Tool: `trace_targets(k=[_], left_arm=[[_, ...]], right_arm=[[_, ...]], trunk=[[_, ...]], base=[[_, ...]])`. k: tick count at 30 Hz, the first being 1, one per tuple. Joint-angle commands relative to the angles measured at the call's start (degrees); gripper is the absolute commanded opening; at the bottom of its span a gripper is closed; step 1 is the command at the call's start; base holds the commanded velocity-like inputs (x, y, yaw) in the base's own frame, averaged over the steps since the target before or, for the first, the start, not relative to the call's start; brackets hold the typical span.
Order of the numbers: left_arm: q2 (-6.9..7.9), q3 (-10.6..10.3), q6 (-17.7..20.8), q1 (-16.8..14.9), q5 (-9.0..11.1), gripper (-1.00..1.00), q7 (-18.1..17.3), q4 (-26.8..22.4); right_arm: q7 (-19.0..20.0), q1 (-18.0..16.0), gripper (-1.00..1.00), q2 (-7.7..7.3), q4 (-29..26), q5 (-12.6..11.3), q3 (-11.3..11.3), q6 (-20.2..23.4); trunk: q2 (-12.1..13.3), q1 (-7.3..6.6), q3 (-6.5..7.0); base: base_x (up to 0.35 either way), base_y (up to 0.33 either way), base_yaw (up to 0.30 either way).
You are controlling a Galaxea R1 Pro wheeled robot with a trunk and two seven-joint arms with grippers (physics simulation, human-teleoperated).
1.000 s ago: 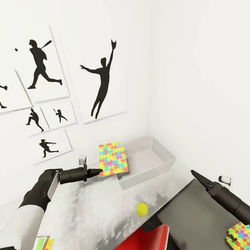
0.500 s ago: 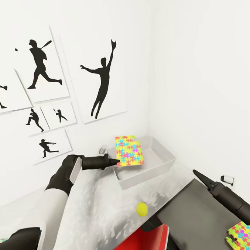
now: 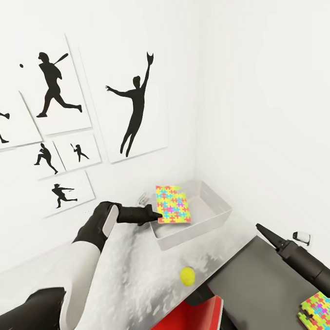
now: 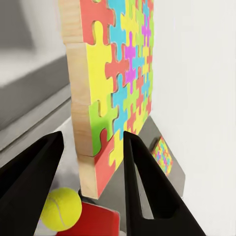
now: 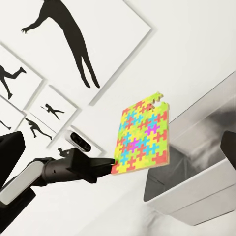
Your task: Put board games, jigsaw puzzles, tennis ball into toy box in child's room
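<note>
- Holding a jigsaw puzzle (image 3: 173, 204) by its near left corner, the left gripper (image 3: 157, 215) reaches out over the table (image 3: 137, 269) toward the far right corner of the room.
- Its two dark fingers (image 4: 147, 187) pinch the thick wooden edge of the puzzle, one on each face, as the left wrist view shows.
- The puzzle stands almost on edge, tilted, above the near left part of the toy box (image 3: 212, 216), its lower edge at about the level of the box's rim; whether it touches the box cannot be told.
- The toy box is a shallow grey tray set in the corner against both walls.
- The tennis ball (image 3: 187, 276) lies on the table nearer the robot, well apart from the box, close to the table's near edge.
- A second jigsaw puzzle (image 3: 319, 313) lies flat at the near right, on a dark grey surface (image 3: 255, 281).
- The right gripper (image 3: 263, 231) hangs above that dark surface, pointing toward the box; its fingers are spread wide open, with nothing between them.
- Black silhouette posters of ball players (image 3: 132, 106) hang on the far wall.
- A red object (image 3: 189, 322) sits below the table's near edge.
</note>
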Motion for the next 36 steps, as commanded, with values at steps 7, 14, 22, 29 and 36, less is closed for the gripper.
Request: trace_targets(k=[7, 14, 22, 29, 36], left_arm=[[-0.71, 0.40, -0.20, -0.16, -0.36, -1.00, 3.09, 0.29], [-1.78, 1.76, -0.97, -0.17, -0.32, -1.00, 5.46, 0.32], [-2.30, 3.82, -2.10, -0.17, -0.32, -1.00, 8.49, 0.32], [-2.58, 4.21, -3.13, -0.17, -0.32, -1.00, 8.77, 0.32], [-3.83, 4.39, -4.17, -0.17, -0.32, -1.00, 9.79, 0.32]], right_arm=[[0.25, -0.13, 1.00, 0.01, -0.07, -0.24, -0.18, 0.33], [0.47, -0.15, 1.00, 0.02, -0.08, -0.26, -0.19, 0.34], [0.49, -0.15, 1.00, -0.01, -0.08, -0.26, -0.19, 0.34], [0.49, -0.15, 1.00, -0.06, -0.08, -0.26, -0.19, 0.35], [0.49, -0.15, 1.00, -0.07, -0.08, -0.26, -0.19, 0.41]], trunk=[[-0.12, 0.04, -0.13], [-0.12, 0.04, -0.17], [-0.12, 0.04, -0.48], [-0.12, 0.04, -0.95], [-0.12, 0.04, -1.57]], base=[[0.000, 0.000, 0.000], [0.000, 0.000, 0.000], [0.000, 0.000, 0.000], [0.000, 0.000, 0.000], [0.000, 0.000, 0.000]])
